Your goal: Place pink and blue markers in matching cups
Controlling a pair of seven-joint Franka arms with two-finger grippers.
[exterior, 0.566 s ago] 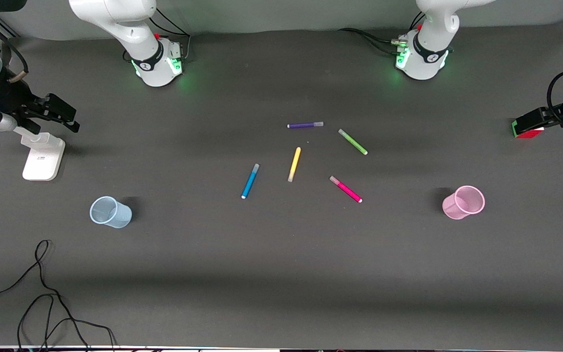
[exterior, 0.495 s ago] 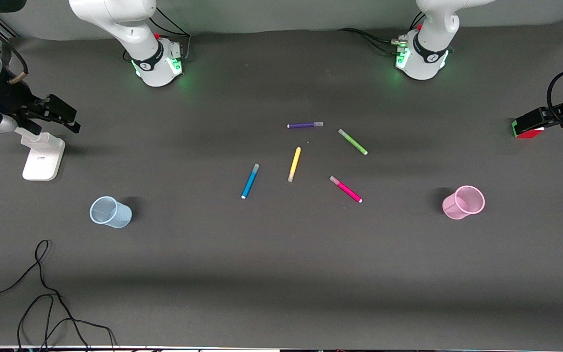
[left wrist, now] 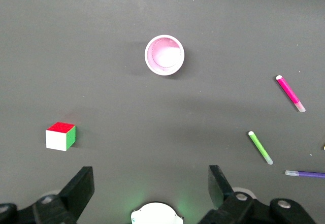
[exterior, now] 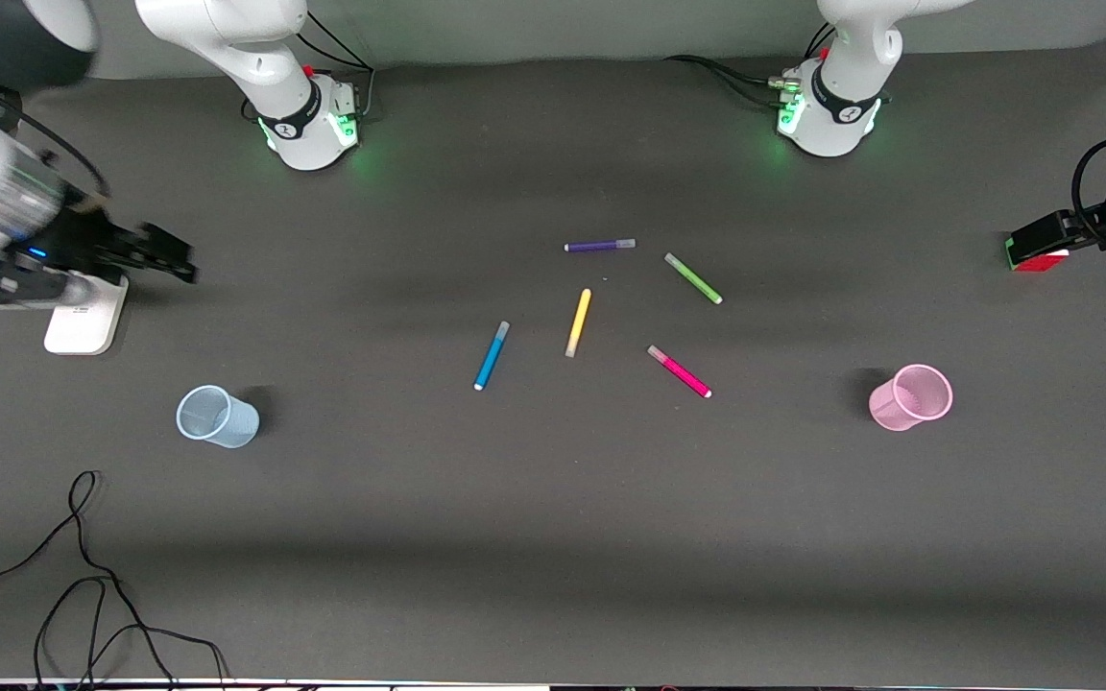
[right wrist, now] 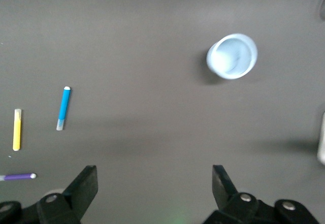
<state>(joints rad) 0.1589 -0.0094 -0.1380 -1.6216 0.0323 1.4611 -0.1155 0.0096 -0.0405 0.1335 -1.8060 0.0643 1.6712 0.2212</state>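
The blue marker (exterior: 492, 355) and pink marker (exterior: 679, 371) lie flat mid-table. The pale blue cup (exterior: 217, 416) stands upright toward the right arm's end, the pink cup (exterior: 910, 396) toward the left arm's end. My right gripper (exterior: 172, 262) is open and empty, up in the air over the table edge at its end. Its wrist view (right wrist: 155, 181) shows the blue cup (right wrist: 232, 56) and blue marker (right wrist: 63, 108). My left gripper (exterior: 1043, 235) is open and empty, waiting high at its end. Its wrist view (left wrist: 151, 181) shows the pink cup (left wrist: 164, 55) and pink marker (left wrist: 290, 93).
Yellow (exterior: 578, 322), green (exterior: 693, 278) and purple (exterior: 600, 246) markers lie beside the two task markers. A red, green and white cube (left wrist: 61, 135) sits near the left gripper. A white stand (exterior: 83, 317) is under the right gripper. A black cable (exterior: 83, 576) lies nearest the front camera.
My right gripper has swung toward the middle of the table and a little lower in the front view. The left arm, markers and cups have not moved.
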